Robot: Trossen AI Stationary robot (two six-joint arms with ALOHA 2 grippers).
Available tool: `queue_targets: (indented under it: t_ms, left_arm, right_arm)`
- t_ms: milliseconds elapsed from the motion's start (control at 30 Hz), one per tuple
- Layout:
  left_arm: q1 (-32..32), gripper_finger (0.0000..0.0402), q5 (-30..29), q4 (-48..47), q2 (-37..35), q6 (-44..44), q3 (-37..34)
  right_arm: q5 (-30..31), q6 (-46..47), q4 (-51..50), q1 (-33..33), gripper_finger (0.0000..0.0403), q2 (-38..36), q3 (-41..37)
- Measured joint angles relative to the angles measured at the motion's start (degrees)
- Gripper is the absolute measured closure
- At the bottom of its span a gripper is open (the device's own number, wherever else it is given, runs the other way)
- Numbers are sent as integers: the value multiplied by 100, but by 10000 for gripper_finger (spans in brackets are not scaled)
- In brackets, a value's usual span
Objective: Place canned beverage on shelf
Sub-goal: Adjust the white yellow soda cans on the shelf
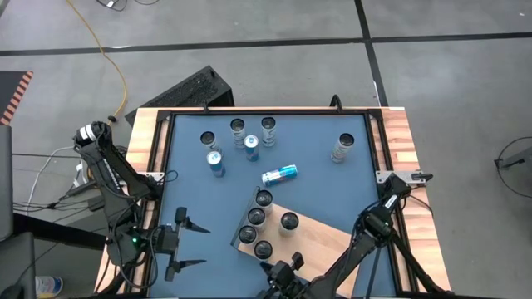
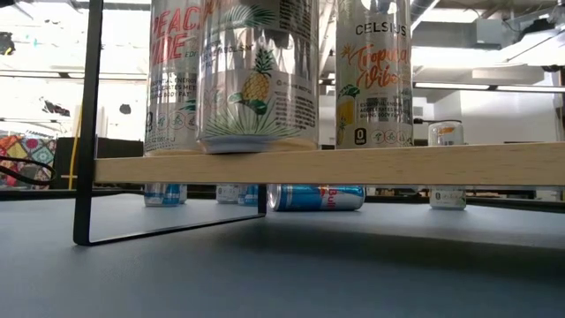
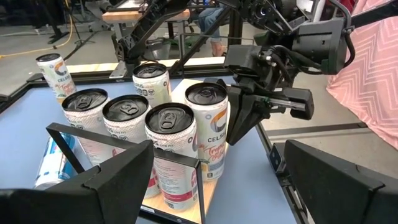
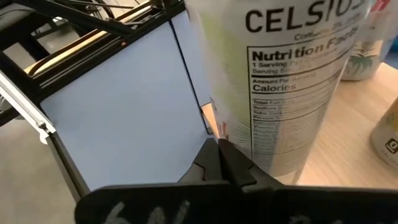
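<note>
Five cans (image 1: 256,217) stand bunched at the shelf's (image 1: 320,242) far-left end, presumably to keep the rest free; the right gripper (image 3: 239,118), jaws pinched shut on nothing, sits just beside the nearest can; the left gripper (image 1: 189,244) waits wide open at the near left; one can (image 1: 279,174) lies tipped on the table (image 1: 332,187).

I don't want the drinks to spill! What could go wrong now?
1. The shut right end effector sits right beside a can at the edge of the shelf; a sideways bump might tip it off.
2. The other cans stand close together, so one falling could knock its neighbours.
3. The lying can on the table might roll if nudged.
The left end effector waits open beside the shelf.
</note>
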Motion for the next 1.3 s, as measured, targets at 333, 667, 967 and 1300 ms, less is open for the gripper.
queue_targets:
  t_ms: [333, 667, 967, 1300]
  left_arm:
    - [0, 54, -2, 2, -2, -8, 0]
    - [0, 54, 0, 4, -2, -10, 0]
    - [0, 54, 2, 3, -2, -74, 0]
    - [2, 54, 4, 2, -2, -75, 0]
  right_arm:
    - [4, 127, -93, -4, 403, 0, 0]
    - [-48, 866, -508, 0, 403, -2, 0]
    - [-209, 1453, -935, 0, 403, -2, 0]
    - [-514, 1911, -1277, 90, 403, -2, 15]
